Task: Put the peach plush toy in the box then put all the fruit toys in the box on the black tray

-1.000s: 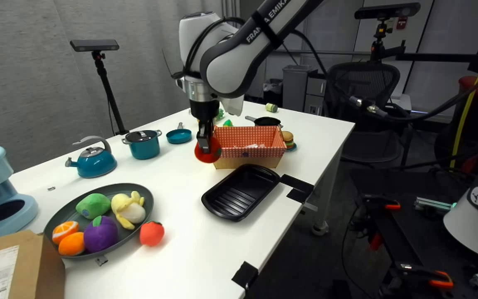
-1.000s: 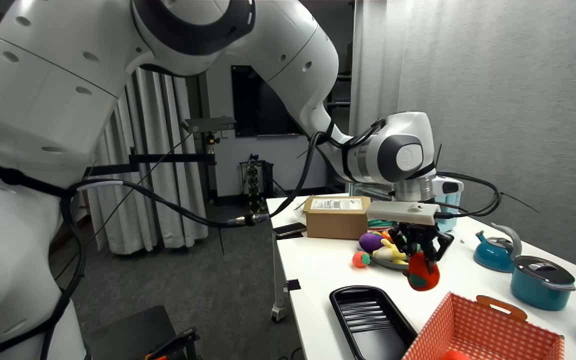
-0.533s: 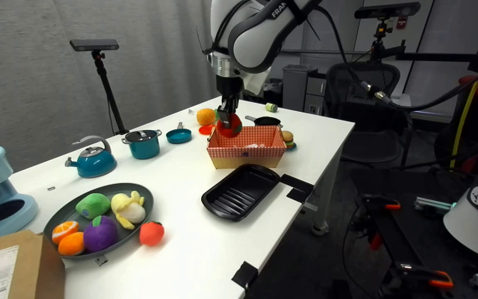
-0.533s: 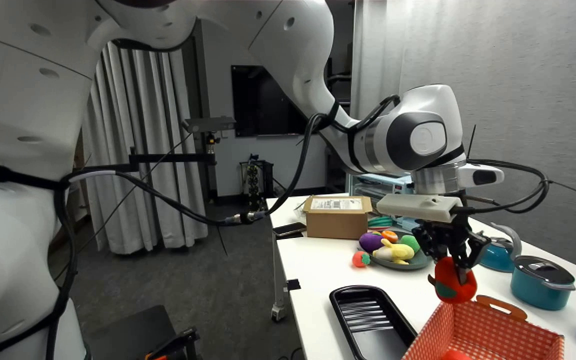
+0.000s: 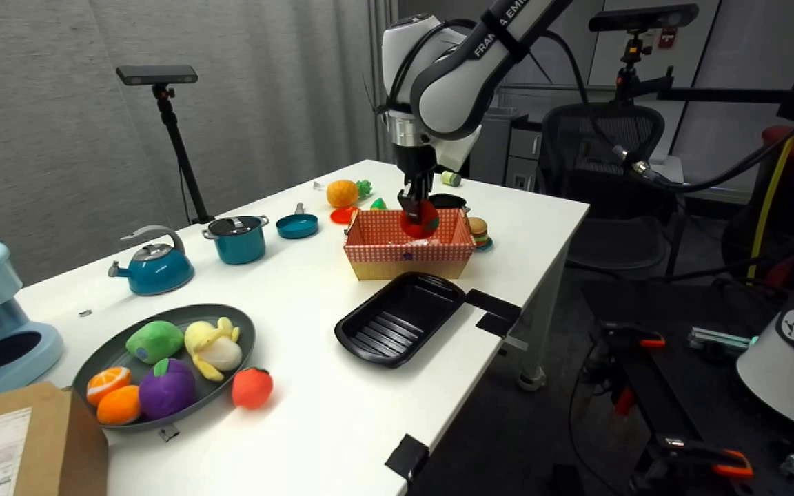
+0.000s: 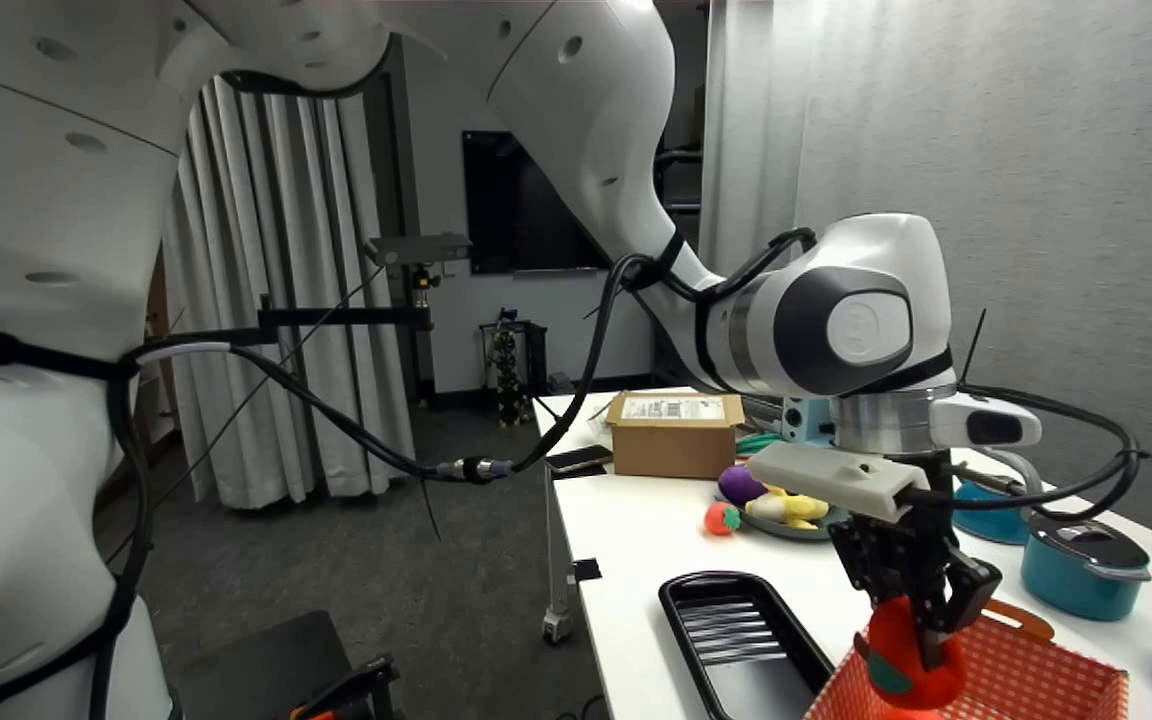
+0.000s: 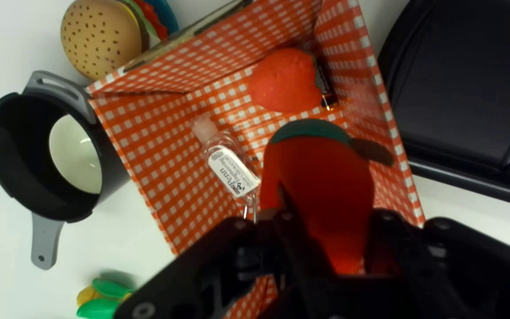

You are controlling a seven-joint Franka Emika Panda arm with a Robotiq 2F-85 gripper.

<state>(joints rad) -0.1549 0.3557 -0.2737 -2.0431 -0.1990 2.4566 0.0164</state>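
Observation:
My gripper [image 6: 911,635] is shut on the peach plush toy [image 6: 896,655], a round red ball with a green patch. It holds the toy over the opening of the box [image 5: 407,265], at about rim height; the toy also shows in the wrist view [image 7: 317,173]. The box has a red-checked lining. Inside lie a red-orange soft toy [image 7: 283,79] and a small clear bottle [image 7: 228,164]. The black tray [image 5: 400,320] stands beside the box, with nothing in it. A small red-orange ball [image 5: 252,387] lies beside the dark bowl [image 5: 245,313]. A small green toy [image 5: 378,204] is behind the box.
The dark bowl holds several plush fruits. A toy burger [image 5: 478,231] and a black pan [image 7: 42,155] stand close to the box. A teal pot [image 5: 237,241], a kettle [image 5: 161,267] and a cardboard box [image 6: 671,445] are farther along the table.
My gripper has carried the peach plush toy from beside the box, up over its rim, and has lowered it over the opening. The box, tray and other toys have not moved.

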